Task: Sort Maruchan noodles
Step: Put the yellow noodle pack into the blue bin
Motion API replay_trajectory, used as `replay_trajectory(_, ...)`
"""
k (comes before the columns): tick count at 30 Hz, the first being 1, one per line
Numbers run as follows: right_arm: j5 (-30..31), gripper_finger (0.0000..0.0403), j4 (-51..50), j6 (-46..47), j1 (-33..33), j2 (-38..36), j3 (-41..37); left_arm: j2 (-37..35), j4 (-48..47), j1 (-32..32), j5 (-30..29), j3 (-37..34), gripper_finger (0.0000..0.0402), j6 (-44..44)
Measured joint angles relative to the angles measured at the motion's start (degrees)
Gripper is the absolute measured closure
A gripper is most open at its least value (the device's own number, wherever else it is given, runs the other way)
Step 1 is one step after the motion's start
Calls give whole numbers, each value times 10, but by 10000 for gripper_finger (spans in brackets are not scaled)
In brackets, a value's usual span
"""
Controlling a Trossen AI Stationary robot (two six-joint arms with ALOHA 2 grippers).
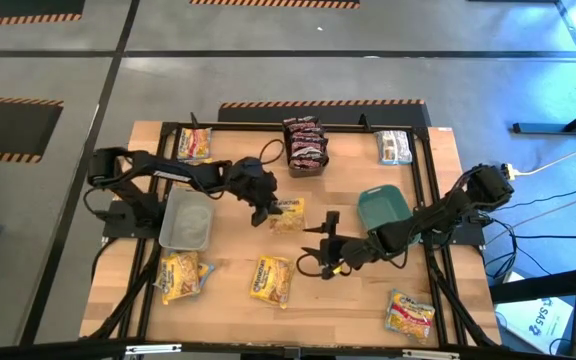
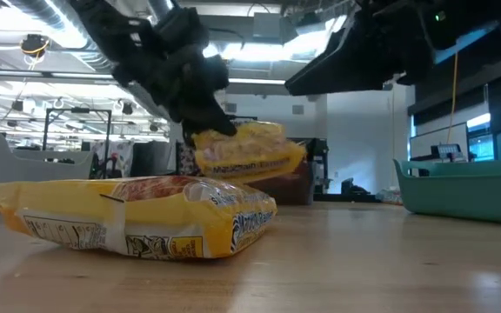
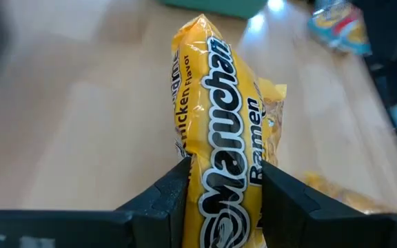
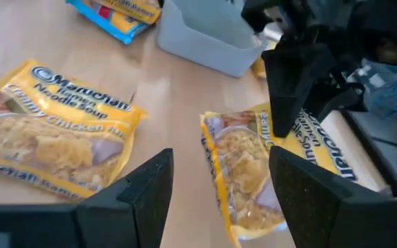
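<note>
My left gripper is shut on a yellow Maruchan noodle packet and holds it above the table's middle. My right gripper hangs open over the table right of centre, with nothing between its fingers. More yellow packets lie flat on the table at the near left, the near middle, the near right and the far left. A silver-white packet lies at the far right. Dark red packets fill a bin at the far middle. My left gripper pinches the yellow packet between its two fingers at the packet's near end. The rest of the packet runs on beyond the fingertips. The fingers come slanting down from the table's left. The packet hangs tilted and clear of the table.
A clear grey bin stands just left of my left gripper. A dark green dish stands by my right arm. A black frame runs around the table top. Bare wood shows between the two grippers and toward the near edge.
</note>
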Motion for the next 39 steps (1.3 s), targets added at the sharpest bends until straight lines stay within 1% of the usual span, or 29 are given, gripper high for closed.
replay_trajectory(3,18,178,2,-2,1,-9,0,-39,-23,-8,-33,0,269,28)
replay_trajectory(6,21,178,1,-6,1,-24,0,-89,-60,-21,-71,1,269,51)
replay_trajectory(9,24,178,2,-16,1,-28,0,-143,-120,-37,-111,0,269,60)
replay_trajectory(11,37,178,3,-28,0,-27,0,-172,-156,-46,-140,1,269,60)
replay_trajectory(13,35,178,-1,-24,-4,-27,0,-186,-172,-51,-170,1,269,55)
replay_trajectory(16,26,178,-15,14,-17,-27,0,-190,-172,-55,-209,1,269,40)
replay_trajectory(18,10,178,-38,44,-31,-27,0,-186,-156,-57,-232,1,269,31)
replay_trajectory(21,2,178,-83,103,-60,-27,0,-165,-149,-56,-256,0,262,25)
replay_trajectory(23,-14,178,-105,133,-83,-27,0,-146,-134,-53,-273,1,250,21)
replay_trajectory(25,-39,178,-115,158,-102,-26,-3,-122,-130,-48,-276,1,232,8)
replay_trajectory(28,-80,178,-93,171,-124,-13,-12,-79,-87,-42,-277,0,202,-7)
replay_trajectory(30,-95,178,-76,175,-136,1,-14,-52,-56,-37,-286,1,187,-19)
replay_trajectory(34,-91,178,-37,197,-154,43,-16,-6,-8,-21,-292,0,178,-20)
replay_trajectory(39,-72,178,48,196,-153,90,-16,17,8,-5,-289,0,180,-22)
